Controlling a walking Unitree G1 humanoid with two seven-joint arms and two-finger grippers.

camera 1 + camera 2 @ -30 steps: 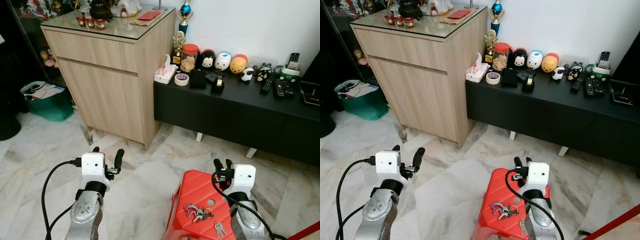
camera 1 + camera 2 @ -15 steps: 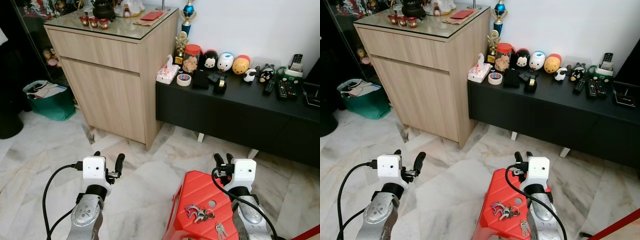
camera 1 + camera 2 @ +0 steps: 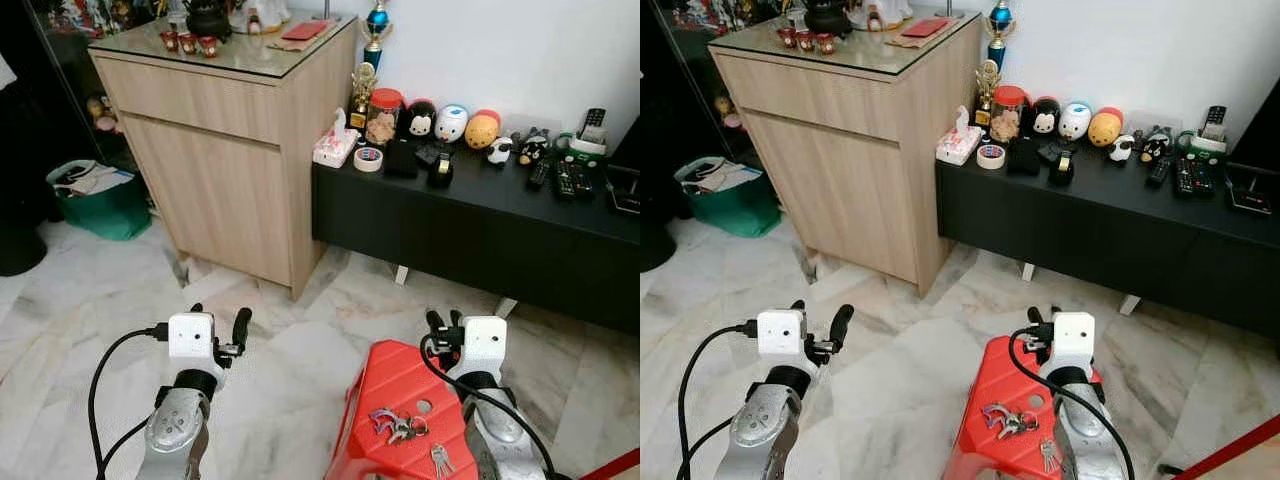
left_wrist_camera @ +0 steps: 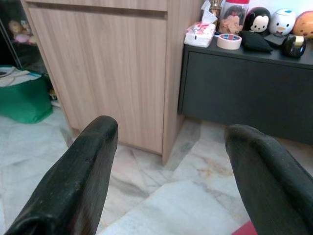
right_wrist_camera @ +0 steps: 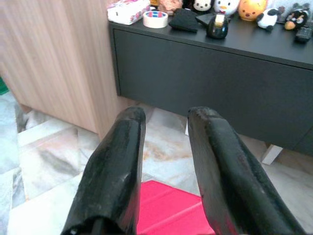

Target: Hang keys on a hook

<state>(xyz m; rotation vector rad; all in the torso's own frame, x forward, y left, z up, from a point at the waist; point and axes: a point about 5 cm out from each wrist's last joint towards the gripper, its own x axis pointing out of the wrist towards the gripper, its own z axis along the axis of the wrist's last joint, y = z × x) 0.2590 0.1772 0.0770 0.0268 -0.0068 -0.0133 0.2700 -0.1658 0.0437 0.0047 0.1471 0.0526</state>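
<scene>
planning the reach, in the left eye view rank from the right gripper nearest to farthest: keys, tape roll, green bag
From the right gripper:
1. Keys, on the red stool just below and beside the gripper.
2. Tape roll, on the black cabinet ahead, near the wooden cabinet.
3. Green bag, on the floor far to the left.

A bunch of metal keys (image 3: pixel 402 427) lies on the red plastic stool (image 3: pixel 385 385) at the robot's right, on the marble floor (image 3: pixel 290 360). Behind stands a low black cabinet surface (image 3: pixel 500 190), with the tall light-wood cabinet (image 3: pixel 220 150) to its left.
</scene>
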